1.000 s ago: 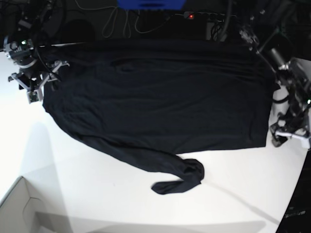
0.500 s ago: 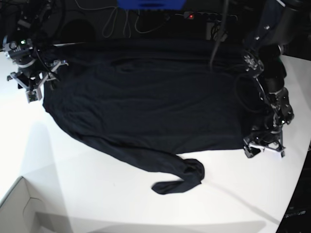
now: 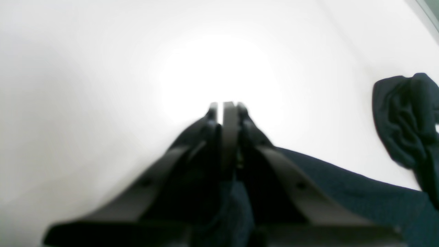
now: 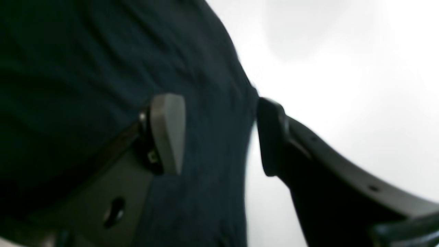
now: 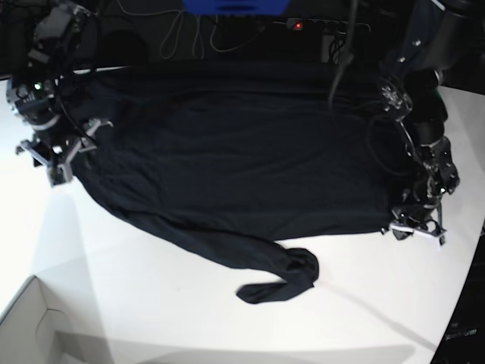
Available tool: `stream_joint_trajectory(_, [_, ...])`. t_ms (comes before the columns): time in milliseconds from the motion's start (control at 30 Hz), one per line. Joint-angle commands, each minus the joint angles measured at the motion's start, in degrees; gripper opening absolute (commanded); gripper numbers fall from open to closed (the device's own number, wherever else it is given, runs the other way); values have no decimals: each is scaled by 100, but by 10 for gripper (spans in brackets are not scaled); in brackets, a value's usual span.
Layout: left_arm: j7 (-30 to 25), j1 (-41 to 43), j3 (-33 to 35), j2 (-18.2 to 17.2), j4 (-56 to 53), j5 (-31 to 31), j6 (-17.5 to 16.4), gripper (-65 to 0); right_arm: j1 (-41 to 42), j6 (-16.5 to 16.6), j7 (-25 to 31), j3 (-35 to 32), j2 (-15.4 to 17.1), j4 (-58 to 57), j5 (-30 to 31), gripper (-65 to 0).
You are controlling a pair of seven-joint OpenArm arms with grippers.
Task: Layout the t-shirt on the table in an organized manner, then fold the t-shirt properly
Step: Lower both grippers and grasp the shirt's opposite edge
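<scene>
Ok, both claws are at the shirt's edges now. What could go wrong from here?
1. The left claw looks shut at the t-shirt hem, but little fabric shows between its tips, so a pull may slip.
2. The right claw is open, straddling the shirt's edge. If only the left pulls, the shirt may drag and skew.
3. The twisted sleeve lies bunched on the table; folding now could trap that lump.

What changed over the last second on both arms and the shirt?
The left gripper swung in from the table's right edge onto the t-shirt's near right corner, and its jaws now look shut there. The right gripper, open, shifted slightly nearer along the shirt's left edge. The bunched sleeve stayed put.
</scene>
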Motion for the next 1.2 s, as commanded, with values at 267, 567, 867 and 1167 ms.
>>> stream_joint_trajectory(267, [-105, -152, 15, -74, 92, -49, -55, -650, 1596, -3, 124, -1300, 363, -1458, 39, -309])
stream_joint_trajectory(567, [-105, -64, 15, -74, 83, -22, -55, -650, 2774, -3, 1065, -2074, 829, -3717, 39, -309])
stream_joint_trajectory(867, [-105, -29, 24, -179, 83, -22, -55, -650, 3302, -3, 2093, -2065, 1049, -5423, 39, -310])
stream_joint_trajectory(1167, [-105, -29, 24, -188, 83, -22, -55, -650, 3460, -3, 2313, -2082, 1049, -5546, 39, -311])
